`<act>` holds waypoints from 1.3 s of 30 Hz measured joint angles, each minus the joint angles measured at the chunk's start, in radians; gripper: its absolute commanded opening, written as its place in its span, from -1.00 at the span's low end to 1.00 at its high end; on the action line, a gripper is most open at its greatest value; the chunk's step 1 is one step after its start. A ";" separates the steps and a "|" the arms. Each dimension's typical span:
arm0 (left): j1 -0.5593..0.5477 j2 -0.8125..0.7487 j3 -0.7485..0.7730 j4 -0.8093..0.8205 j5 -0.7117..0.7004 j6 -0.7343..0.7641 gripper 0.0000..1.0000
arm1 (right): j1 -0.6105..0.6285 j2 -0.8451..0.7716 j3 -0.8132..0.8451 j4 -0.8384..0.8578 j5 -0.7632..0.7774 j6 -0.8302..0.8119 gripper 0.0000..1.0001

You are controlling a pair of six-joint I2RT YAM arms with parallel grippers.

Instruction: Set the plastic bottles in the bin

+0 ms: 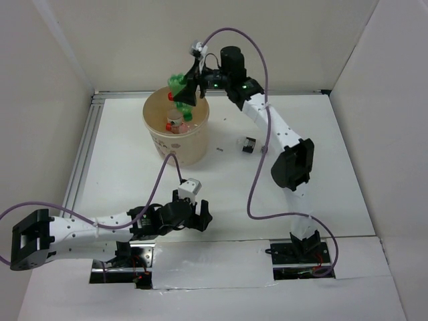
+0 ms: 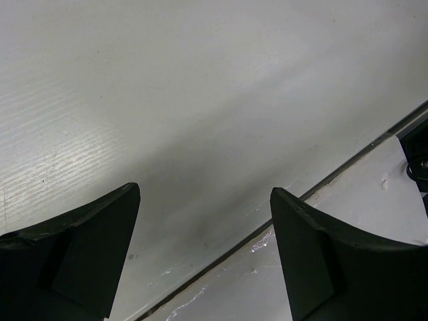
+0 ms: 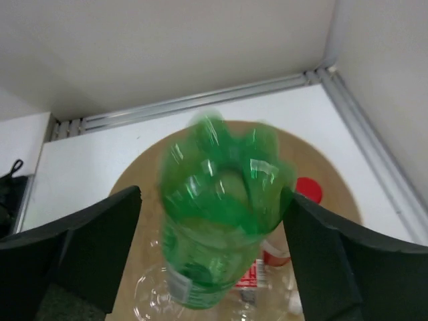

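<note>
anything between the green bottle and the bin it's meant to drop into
Nothing visible. The green bottle sits between the right gripper's open fingers, directly over the bin's open mouth. Below it are only the bottles already inside, which lie under the rim.

I could read nothing: the red-white label on a bottle (image 3: 255,275) in the bin (image 3: 131,180) was blurred, and the bin's printed band was too small.
</note>
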 measured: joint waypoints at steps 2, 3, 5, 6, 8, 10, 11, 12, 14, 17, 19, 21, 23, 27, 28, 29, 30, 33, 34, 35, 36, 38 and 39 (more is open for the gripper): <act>0.000 -0.005 -0.003 0.001 -0.001 -0.003 0.82 | 0.008 0.044 0.008 -0.010 0.011 -0.005 0.96; 0.000 -0.011 -0.006 0.002 -0.001 -0.010 0.82 | 0.006 0.049 0.008 -0.025 0.016 -0.011 0.96; -0.001 -0.027 -0.017 0.002 -0.002 -0.021 0.82 | -0.012 0.047 0.008 -0.038 0.024 -0.027 1.00; -0.003 -0.033 -0.022 0.002 -0.003 -0.023 0.82 | -0.028 0.037 0.008 -0.042 0.027 -0.047 1.00; -0.007 -0.037 -0.025 0.001 -0.005 -0.024 0.82 | -0.078 0.004 -0.002 -0.059 0.031 -0.112 1.00; -0.008 -0.038 -0.026 0.001 -0.007 -0.024 0.82 | -0.144 -0.048 -0.041 -0.095 0.031 -0.214 1.00; -0.009 -0.040 -0.028 0.002 -0.009 -0.024 0.82 | -0.185 -0.086 -0.081 -0.122 0.030 -0.278 0.96; -0.009 -0.043 -0.032 0.003 -0.010 -0.024 0.82 | -0.218 -0.119 -0.115 -0.159 0.032 -0.343 0.94; -0.009 -0.047 -0.039 0.003 -0.012 -0.024 0.82 | -0.298 -0.187 -0.202 -0.249 0.050 -0.521 0.85; -0.009 -0.047 -0.045 0.002 -0.012 -0.023 0.82 | -0.351 -0.267 -0.371 -0.369 0.123 -0.756 0.73; -0.009 -0.039 -0.045 0.006 -0.013 -0.020 0.82 | -0.343 -0.291 -0.493 -0.447 0.172 -0.888 0.72; -0.009 -0.024 -0.045 0.006 -0.012 -0.019 0.82 | -0.325 -0.290 -0.603 -0.490 0.210 -0.978 0.78; -0.010 -0.003 -0.043 0.005 -0.011 -0.018 0.82 | -0.311 -0.286 -0.711 -0.523 0.246 -1.039 0.84; -0.010 0.014 -0.042 0.001 -0.010 -0.018 0.82 | -0.303 -0.285 -0.802 -0.510 0.285 -1.071 0.87; -0.010 0.014 -0.041 -0.001 -0.010 -0.018 0.82 | -0.303 -0.283 -0.813 -0.496 0.297 -1.071 0.89; -0.010 0.014 -0.038 -0.006 -0.010 -0.018 0.82 | -0.303 -0.282 -0.826 -0.468 0.312 -1.066 0.89; -0.010 0.014 -0.035 -0.008 -0.011 -0.018 0.82 | -0.303 -0.280 -0.837 -0.439 0.327 -1.059 0.92; -0.010 0.014 -0.026 -0.014 -0.010 -0.021 0.82 | -0.303 -0.257 -0.860 -0.360 0.362 -1.044 0.93; -0.010 0.013 -0.025 -0.016 -0.011 -0.022 0.82 | -0.303 -0.243 -0.863 -0.338 0.375 -1.038 0.93; -0.010 0.012 -0.025 -0.016 -0.011 -0.022 0.82 | -0.303 -0.225 -0.864 -0.319 0.382 -1.033 0.90; -0.010 0.011 -0.025 -0.018 -0.010 -0.023 0.80 | -0.303 -0.206 -0.867 -0.302 0.390 -1.029 0.82; -0.010 0.013 -0.025 -0.021 -0.011 -0.024 0.80 | -0.302 -0.169 -0.869 -0.283 0.403 -1.022 0.71; -0.010 0.014 -0.024 -0.022 -0.011 -0.024 0.80 | -0.300 -0.153 -0.874 -0.272 0.411 -1.017 0.63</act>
